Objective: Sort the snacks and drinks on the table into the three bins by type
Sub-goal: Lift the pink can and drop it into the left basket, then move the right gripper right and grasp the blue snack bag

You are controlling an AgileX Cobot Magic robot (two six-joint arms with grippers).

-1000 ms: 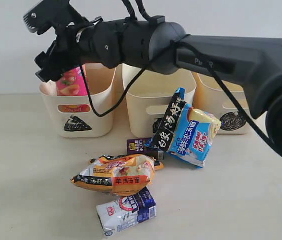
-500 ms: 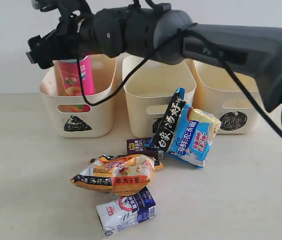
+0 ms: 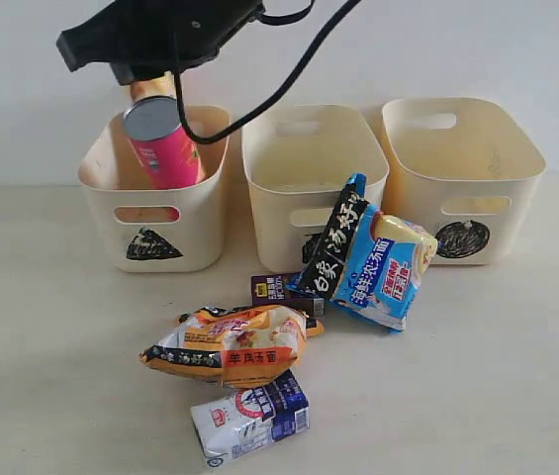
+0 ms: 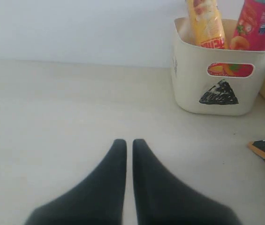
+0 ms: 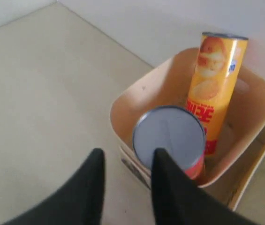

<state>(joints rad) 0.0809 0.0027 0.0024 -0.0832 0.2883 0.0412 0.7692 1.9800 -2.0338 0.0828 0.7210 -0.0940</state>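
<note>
right hand (image 5: 127, 153) closing, empty; left hand (image 4: 128, 142) closed; yellow tube (image 5: 214, 89) clear in wrist views

Plain white wall (image 3: 556, 59), soft even light, pale wood-grain table (image 3: 42, 396)

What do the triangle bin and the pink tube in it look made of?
Triangle bin: smooth, matte cream plastic, going by its moulded rim and cut-out handle. Pink chip tube: likely cardboard with glossy print; its grey lid looks like plastic or foil, unclear which.
</note>
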